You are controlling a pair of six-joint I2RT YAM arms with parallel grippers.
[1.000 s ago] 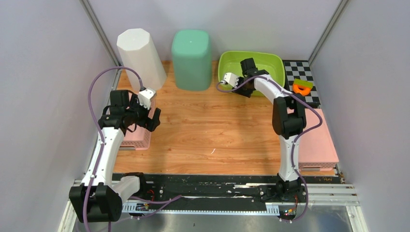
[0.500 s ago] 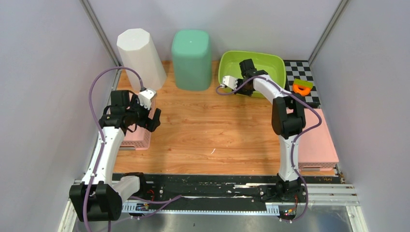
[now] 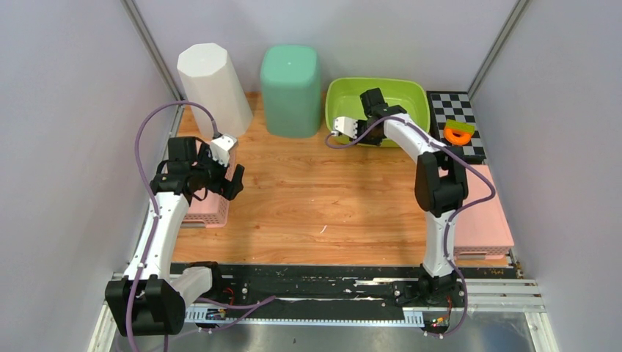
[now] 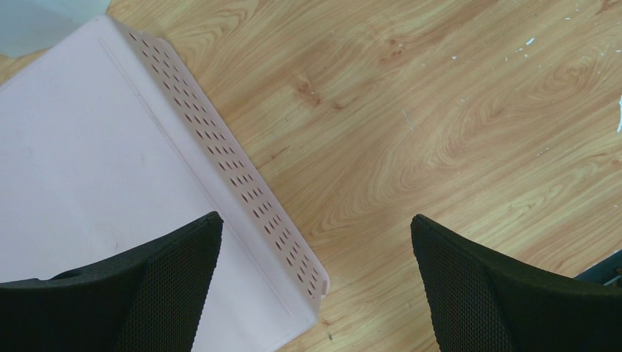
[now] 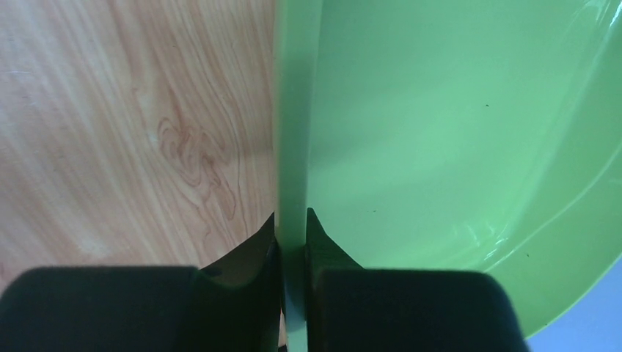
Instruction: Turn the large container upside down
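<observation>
The right arm [image 3: 433, 176] is hiding part of the glossy lime-green plastic tub [image 3: 419, 94], which is sitting open side up at the table's [image 3: 315, 191] back right. The right claw [image 5: 292, 220] is clenching its rim, and the left claw [image 4: 315, 227] is hanging released.

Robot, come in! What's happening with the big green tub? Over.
Right gripper shut on rim of lime-green plastic tub. Left gripper open above pink perforated basket. Tub open side up, not flipped. Close beside it: mint-green bin.

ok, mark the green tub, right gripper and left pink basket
green tub [image 3: 416, 103], top view, inner right wall.
right gripper [image 5: 291, 221], right wrist view, between fingertips pinching the tub rim.
pink basket [image 4: 88, 169], left wrist view, flat top face.
</observation>
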